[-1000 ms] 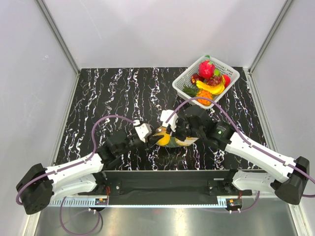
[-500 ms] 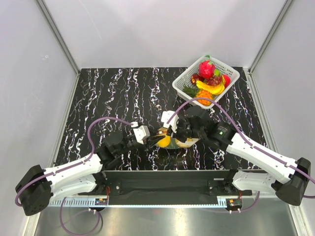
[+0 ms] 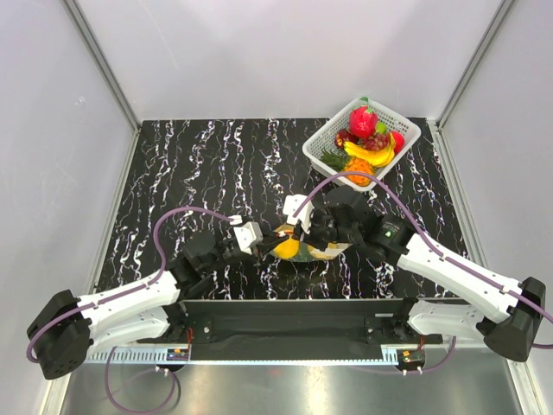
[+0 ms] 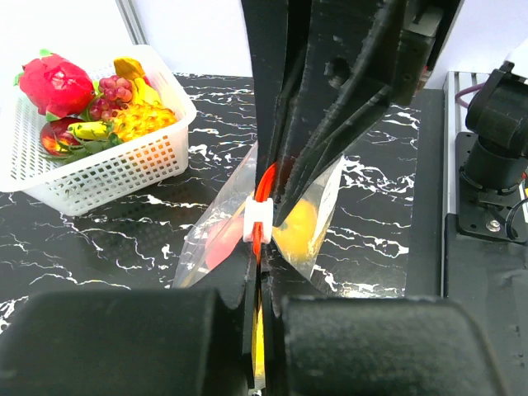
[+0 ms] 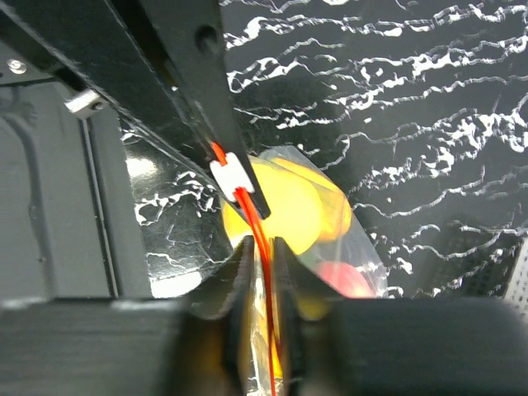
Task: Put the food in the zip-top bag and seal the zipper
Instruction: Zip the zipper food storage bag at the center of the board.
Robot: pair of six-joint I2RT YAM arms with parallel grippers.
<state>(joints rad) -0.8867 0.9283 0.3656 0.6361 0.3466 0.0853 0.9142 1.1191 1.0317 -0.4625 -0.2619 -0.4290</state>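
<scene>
The zip-top bag (image 3: 304,250) is seen low in the middle of the top view, on the black surface (image 3: 207,164) with white streaks. It is held from both sides. The left end effector (image 3: 266,245) is pressed together on the zipper (image 4: 265,183). The red-orange strip is pinched between its fingers (image 4: 181,338) at the bottom of the left wrist view. The right end effector (image 3: 288,237) is just starting to open on the zipper, as seen at the bottom of the right wrist view. A small white slider (image 5: 231,175) is seen on the strip between the two end effectors. Inside the bag, a round yellow food (image 5: 285,206) and a red food (image 5: 345,279) can be seen. More food (image 3: 365,140) is piled in the white basket (image 3: 321,138) at the upper right of the top view, well apart from the bag.
</scene>
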